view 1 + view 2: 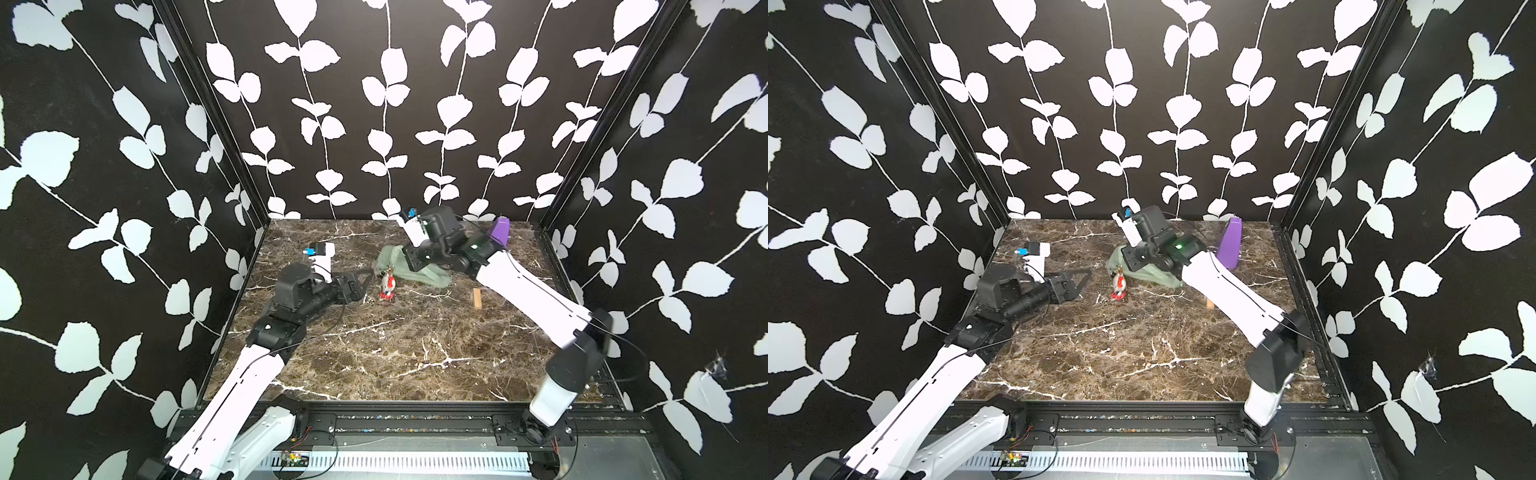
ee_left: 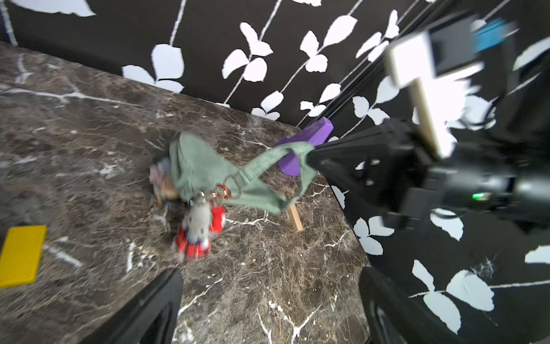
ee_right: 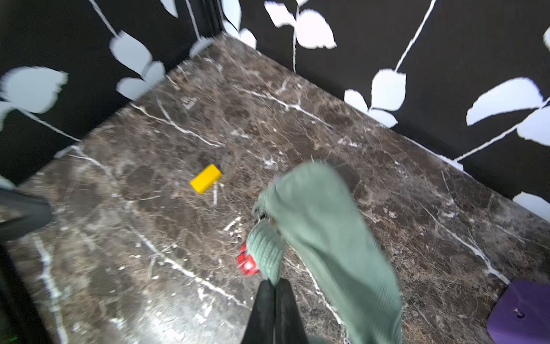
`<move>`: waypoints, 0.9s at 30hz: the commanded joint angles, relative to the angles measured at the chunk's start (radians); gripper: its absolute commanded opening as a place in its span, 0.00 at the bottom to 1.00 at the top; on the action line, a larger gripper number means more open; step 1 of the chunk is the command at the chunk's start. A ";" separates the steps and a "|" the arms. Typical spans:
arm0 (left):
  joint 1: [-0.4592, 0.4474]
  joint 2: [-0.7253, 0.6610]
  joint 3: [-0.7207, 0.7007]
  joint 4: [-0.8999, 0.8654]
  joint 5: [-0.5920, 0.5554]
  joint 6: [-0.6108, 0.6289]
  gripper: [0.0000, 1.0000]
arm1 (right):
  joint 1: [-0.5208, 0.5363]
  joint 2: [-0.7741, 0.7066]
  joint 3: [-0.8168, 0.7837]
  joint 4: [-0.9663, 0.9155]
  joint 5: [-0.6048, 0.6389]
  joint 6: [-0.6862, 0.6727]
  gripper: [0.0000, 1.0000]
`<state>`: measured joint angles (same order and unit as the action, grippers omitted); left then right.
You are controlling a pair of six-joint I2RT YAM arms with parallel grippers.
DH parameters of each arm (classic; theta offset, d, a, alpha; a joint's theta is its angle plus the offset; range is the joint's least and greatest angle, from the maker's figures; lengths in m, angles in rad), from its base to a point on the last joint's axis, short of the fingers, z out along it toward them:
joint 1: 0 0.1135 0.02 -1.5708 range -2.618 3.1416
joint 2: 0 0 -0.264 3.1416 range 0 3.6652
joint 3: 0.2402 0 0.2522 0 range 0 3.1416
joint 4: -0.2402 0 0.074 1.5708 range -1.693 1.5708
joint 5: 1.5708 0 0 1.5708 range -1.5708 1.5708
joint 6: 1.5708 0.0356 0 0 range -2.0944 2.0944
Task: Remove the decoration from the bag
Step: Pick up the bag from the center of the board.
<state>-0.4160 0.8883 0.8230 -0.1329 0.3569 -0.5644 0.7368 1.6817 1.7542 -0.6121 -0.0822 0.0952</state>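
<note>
Right gripper (image 3: 274,286) is pinching fully shut on the strap (image 2: 268,158), holding the bag (image 2: 196,160) half-lifted at the table (image 1: 374,353) back-centre, decoration (image 2: 198,226) dangling attached; left gripper (image 2: 270,274), wide open and empty, is probably needing to grab it next.

The bag (image 2: 196,160) was soft, ribbed sage-green cloth; the worktop (image 1: 415,353) looked like polished brown marble; the purple wedge (image 1: 1230,245) was smooth matt plastic.
</note>
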 commanded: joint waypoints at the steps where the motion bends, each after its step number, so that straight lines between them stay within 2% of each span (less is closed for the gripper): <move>1: -0.072 0.007 -0.019 0.122 -0.081 0.074 0.93 | -0.001 -0.104 -0.050 0.001 -0.066 -0.015 0.00; 5: -0.139 -0.003 -0.083 0.281 -0.130 0.158 0.90 | -0.002 -0.222 -0.144 0.023 -0.124 -0.024 0.00; 8: -0.145 0.015 -0.129 0.395 -0.112 0.228 0.88 | -0.002 -0.297 -0.218 0.059 -0.188 -0.032 0.00; 11: -0.146 0.056 -0.148 0.455 -0.036 0.324 0.85 | -0.003 -0.349 -0.268 0.072 -0.238 -0.045 0.00; 16: -0.146 0.148 -0.166 0.537 0.163 0.387 0.73 | -0.002 -0.400 -0.310 0.053 -0.292 -0.069 0.00; 17: -0.146 0.175 -0.166 0.555 0.208 0.398 0.70 | -0.002 -0.408 -0.316 0.050 -0.307 -0.074 0.00; 19: -0.145 0.233 -0.162 0.587 0.324 0.416 0.58 | -0.003 -0.424 -0.329 0.047 -0.317 -0.079 0.00; 22: -0.144 0.279 -0.164 0.608 0.398 0.439 0.48 | -0.003 -0.438 -0.338 0.033 -0.349 -0.092 0.00; 25: -0.146 0.301 -0.146 0.577 0.461 0.468 0.45 | -0.002 -0.450 -0.349 0.021 -0.427 -0.113 0.00; 27: -0.146 0.306 -0.138 0.557 0.494 0.485 0.46 | -0.002 -0.458 -0.361 0.021 -0.474 -0.126 0.00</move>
<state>-0.5598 1.2068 0.6701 0.4030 0.7296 -0.1310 0.7364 1.2552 1.4017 -0.6147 -0.4488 0.0036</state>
